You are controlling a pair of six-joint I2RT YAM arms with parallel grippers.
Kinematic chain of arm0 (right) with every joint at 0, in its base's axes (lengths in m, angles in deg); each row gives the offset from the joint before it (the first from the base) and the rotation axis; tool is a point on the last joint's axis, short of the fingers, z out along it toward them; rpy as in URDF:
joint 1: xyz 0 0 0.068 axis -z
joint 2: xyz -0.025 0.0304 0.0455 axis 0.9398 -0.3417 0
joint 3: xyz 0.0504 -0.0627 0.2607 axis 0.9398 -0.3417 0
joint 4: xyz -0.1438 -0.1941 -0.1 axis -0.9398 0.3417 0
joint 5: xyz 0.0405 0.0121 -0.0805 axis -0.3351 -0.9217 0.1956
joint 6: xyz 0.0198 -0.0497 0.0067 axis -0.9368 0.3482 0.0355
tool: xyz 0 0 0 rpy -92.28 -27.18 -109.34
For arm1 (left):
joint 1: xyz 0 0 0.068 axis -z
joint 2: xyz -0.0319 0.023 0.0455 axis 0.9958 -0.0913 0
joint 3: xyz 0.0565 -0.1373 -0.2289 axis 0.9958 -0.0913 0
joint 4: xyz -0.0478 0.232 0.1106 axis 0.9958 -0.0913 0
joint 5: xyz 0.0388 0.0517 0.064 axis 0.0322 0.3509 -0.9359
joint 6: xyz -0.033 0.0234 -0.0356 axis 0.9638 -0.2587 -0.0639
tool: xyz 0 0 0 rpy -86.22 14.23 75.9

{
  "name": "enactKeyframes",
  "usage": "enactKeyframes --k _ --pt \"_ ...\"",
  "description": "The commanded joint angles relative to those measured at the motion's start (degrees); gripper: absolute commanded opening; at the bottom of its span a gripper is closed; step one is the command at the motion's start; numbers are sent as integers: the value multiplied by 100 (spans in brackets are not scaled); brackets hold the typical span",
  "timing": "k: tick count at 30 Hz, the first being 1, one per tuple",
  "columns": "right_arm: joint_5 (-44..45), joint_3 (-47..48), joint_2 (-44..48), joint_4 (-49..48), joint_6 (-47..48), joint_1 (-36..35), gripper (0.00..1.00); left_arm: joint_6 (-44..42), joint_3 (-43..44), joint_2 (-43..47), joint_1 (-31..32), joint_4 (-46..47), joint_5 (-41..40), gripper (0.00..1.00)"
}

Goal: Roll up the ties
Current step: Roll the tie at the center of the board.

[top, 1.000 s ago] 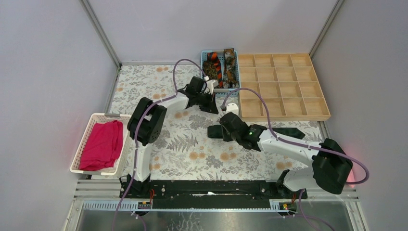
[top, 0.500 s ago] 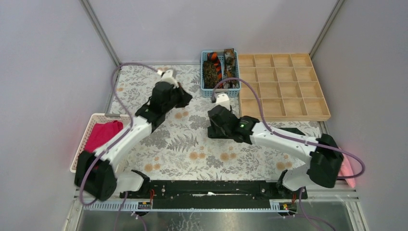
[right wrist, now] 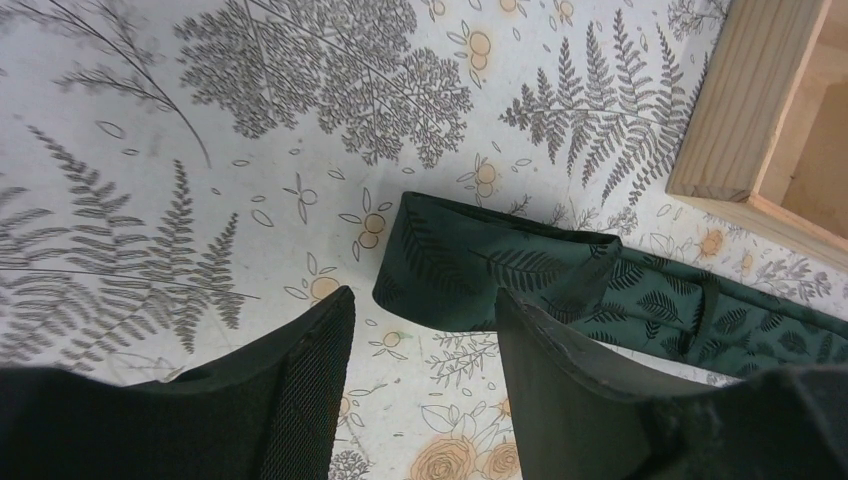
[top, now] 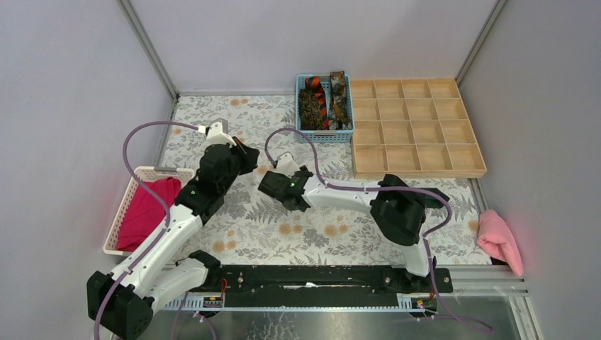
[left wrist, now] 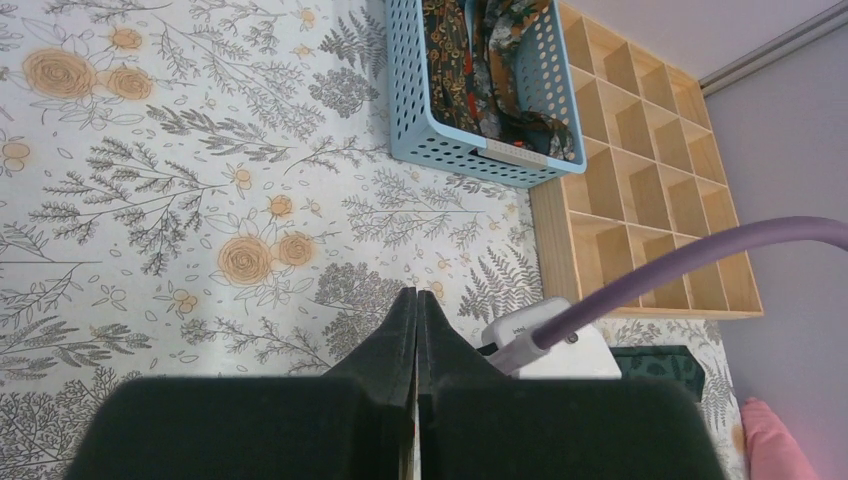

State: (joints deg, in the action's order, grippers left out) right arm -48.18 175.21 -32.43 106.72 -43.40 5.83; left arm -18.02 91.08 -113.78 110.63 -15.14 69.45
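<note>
**Right tool** (right wrist: 422, 300): jaws spread wide, nothing between the fingers, nothing held.

**Dark green tie** (right wrist: 480, 262): leaf print, lies flat on the floral worktop (top: 283, 234).
- Its near end is doubled over on itself.
- That end sits just ahead of the right tool, in line with the gap between the two fingers. In the right wrist view the fingertips flank its near edge.
- Whether the fingers touch the fabric: cannot tell.
- From that end the tie runs off to the right of the wrist view. It passes near the corner of the wooden tray (right wrist: 735, 110) and is apart from it.

**Left tool** (left wrist: 416, 300): fingers pressed together, nothing held.
- It hangs over bare worktop, beside the right arm's wrist.
- A patch of the green tie shows beyond that wrist, apart from the left tool.

**Other ties** (top: 324, 100): mottled brown, plus one with orange-and-black stripes. They lie in the blue basket (top: 322, 136) at the far side, just beside the wooden tray and well apart from both tools.

**Others:** magenta cloth (top: 145, 212) in the white basket (top: 119, 212) at the left edge. Pink cloth (top: 500, 237) at the right edge.
</note>
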Motion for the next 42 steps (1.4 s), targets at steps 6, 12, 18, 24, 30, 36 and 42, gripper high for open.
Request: enactKeyframes --k 6,12,18,24,30,36,42 --pt "419 348 -376 626 -306 2 67 -177 -70 -178 -3 -40 -162 0" --pt "63 271 -556 369 -250 200 71 -257 -75 -202 -3 -9 -146 0" --pt "-412 1 -553 63 -271 413 70 -293 -72 -270 -6 -12 -191 0" --pt "-680 -43 -745 71 -326 582 70 -308 -67 -377 -12 41 -169 0" --pt "-1150 -286 -798 -130 -392 778 59 -329 -77 -480 -12 108 -156 0" --pt "-1543 -385 -846 -238 -452 1031 43 -358 -68 -559 -12 176 -77 0" --pt "-1613 -419 -798 -341 -469 1052 33 -390 -97 -534 -12 193 -73 0"
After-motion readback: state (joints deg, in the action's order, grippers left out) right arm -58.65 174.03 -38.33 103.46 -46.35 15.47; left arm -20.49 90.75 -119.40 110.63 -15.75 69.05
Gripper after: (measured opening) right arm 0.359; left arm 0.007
